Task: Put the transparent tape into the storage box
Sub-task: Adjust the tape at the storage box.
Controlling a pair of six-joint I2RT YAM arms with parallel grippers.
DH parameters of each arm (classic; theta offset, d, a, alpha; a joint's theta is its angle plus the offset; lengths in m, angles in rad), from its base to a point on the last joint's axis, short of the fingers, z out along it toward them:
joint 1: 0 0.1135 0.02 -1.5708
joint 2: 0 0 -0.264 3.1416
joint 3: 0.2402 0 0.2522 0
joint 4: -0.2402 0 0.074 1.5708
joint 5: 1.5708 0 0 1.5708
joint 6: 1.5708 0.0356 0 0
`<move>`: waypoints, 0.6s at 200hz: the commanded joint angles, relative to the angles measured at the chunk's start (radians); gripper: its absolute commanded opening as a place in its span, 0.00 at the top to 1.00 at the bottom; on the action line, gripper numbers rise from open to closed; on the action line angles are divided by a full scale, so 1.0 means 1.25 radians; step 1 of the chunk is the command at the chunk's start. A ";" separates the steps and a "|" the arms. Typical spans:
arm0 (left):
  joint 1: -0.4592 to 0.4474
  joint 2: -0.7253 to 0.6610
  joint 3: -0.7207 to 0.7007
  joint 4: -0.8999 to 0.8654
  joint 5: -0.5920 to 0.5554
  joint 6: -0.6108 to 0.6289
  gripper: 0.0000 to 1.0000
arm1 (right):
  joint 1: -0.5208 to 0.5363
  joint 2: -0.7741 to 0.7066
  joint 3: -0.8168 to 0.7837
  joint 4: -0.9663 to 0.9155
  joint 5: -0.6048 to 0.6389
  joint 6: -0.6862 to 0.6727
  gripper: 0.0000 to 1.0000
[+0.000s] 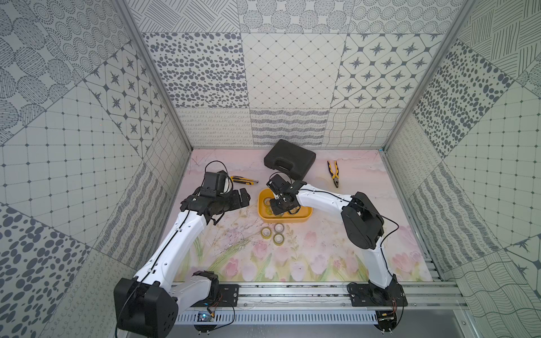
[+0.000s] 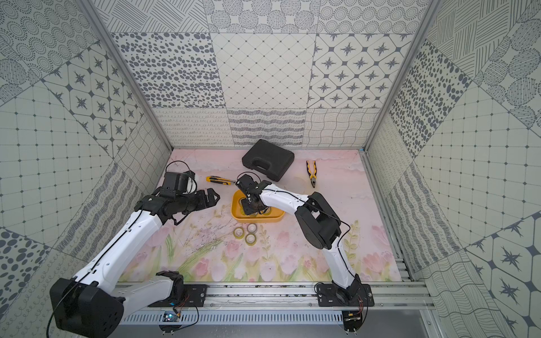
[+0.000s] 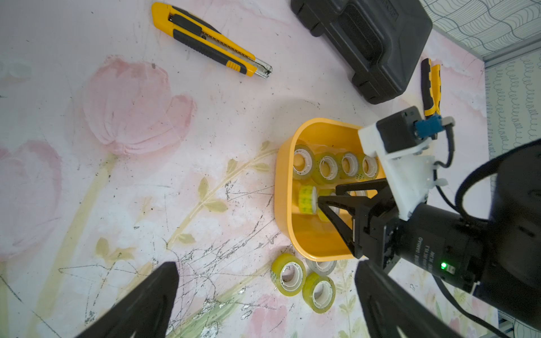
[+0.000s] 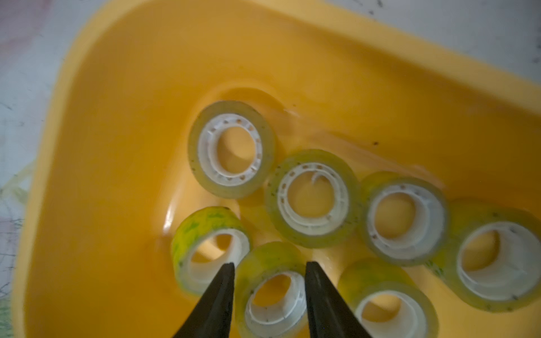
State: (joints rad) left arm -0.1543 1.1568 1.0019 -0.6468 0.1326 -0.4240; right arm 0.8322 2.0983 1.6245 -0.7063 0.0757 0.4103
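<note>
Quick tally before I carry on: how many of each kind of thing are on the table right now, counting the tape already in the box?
Transparent tape rolls: 10 (7 in the storage box, 3 loose on the table)
Storage box: 1
Black toolcase: 1
Utility knife: 1
Pliers: 1
Total: 14

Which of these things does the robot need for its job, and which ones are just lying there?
For the job:
yellow tub
seven tape rolls inside it
three loose tape rolls beside it
right gripper, clamped on one roll in the tub

Just lying about:
utility knife
pliers
black toolcase
</note>
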 commanded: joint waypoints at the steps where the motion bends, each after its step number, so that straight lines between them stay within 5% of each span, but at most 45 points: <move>1: 0.000 0.000 0.000 -0.005 0.018 0.000 0.01 | -0.023 -0.088 -0.029 0.005 0.043 -0.017 0.56; 120: 0.001 0.004 0.000 -0.008 0.014 0.001 0.01 | -0.016 -0.179 -0.099 0.027 -0.081 0.010 0.56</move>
State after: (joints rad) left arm -0.1543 1.1595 1.0019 -0.6468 0.1356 -0.4240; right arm 0.7929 1.8687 1.5150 -0.6975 0.0036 0.4072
